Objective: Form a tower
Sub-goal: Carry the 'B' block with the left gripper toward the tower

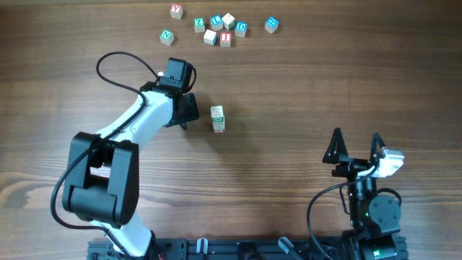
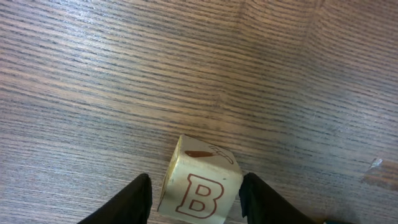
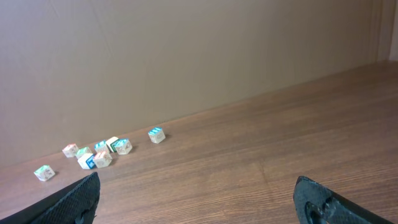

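Cube B (image 2: 200,186), wrist-only, inside left end effector (image 2: 196,177), grip unclear | right end effector (image 1: 356,134) open

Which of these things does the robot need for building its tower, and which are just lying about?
In the job: the tower, the left gripper, and the cube marked B between its fingers.
Lying about: the loose cubes scattered far from the tower, untouched, and the right gripper, open and empty.
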`<state>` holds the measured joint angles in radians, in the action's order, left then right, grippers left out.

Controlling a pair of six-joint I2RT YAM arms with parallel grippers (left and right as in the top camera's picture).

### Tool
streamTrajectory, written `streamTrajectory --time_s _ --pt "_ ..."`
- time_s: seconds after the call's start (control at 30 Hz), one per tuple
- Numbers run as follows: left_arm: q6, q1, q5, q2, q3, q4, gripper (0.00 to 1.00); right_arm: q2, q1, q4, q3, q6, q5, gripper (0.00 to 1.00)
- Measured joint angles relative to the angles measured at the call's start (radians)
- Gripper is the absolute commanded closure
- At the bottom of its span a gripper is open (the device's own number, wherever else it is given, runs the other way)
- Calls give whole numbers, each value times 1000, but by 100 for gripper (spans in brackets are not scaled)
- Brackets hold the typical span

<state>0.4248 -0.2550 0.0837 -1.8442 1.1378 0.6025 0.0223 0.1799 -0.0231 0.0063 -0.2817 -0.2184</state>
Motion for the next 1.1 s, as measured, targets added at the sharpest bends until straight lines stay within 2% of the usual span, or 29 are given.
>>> streamTrajectory --time_s 0.07,0.1,0.17,0.33,0.53,0.7,0.9,1.0,1.1 --pt "1 0 -2 0 0 -12 72 0 0 0 0 0 0 0" --pt "2 0 -2 0 0 -14 72 0 0 0 0 0 0 0" --pt "-4 0 -3 0 0 -16 71 0 0 0 0 0 0 0" --pt "-60 0 -2 0 0 -16 59 0 0 0 0 0 0 0" --pt "-84 0 -2 0 0 -15 58 0 0 0 0 0 0 0" --pt "-87 0 -2 0 0 -11 62 0 0 0 0 0 0 0" --pt "-91 0 -2 0 0 11 63 0 0 0 0 0 0 0" --pt "-92 0 -3 0 0 4 70 0 0 0 0 0 0 0" --pt "-95 0 -3 0 0 -5 69 0 0 0 0 0 0 0"
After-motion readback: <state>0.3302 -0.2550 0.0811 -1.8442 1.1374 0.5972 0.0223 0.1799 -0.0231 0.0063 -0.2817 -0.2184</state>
